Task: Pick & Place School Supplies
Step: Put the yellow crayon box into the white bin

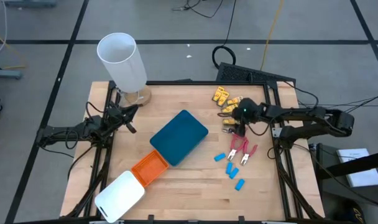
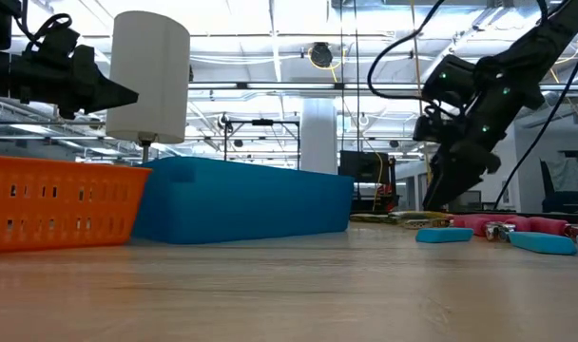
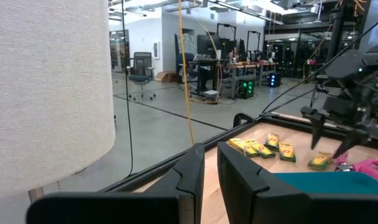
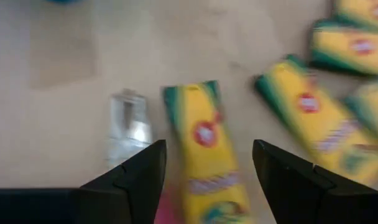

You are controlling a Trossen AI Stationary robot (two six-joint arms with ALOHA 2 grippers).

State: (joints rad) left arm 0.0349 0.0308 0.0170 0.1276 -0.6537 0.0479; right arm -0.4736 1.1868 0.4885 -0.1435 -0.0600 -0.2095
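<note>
So the right hand is hovering low over the back right part of the worktop, fingers spread wide, with one yellow crayon box lying flat between them, and I can't see that it's actually touching it. The metal head of a pair of pink-handled pliers sits just beside that box. The other yellow boxes are clustered right behind, the pink-handled pliers lie just in front of the hand, and the light-blue erasers are scattered near the pliers. The left hand is parked at the back left by the tall white cylinder, fingers nearly together and holding nothing. The teal tray, orange tray and white tray run diagonally across the middle.
</note>
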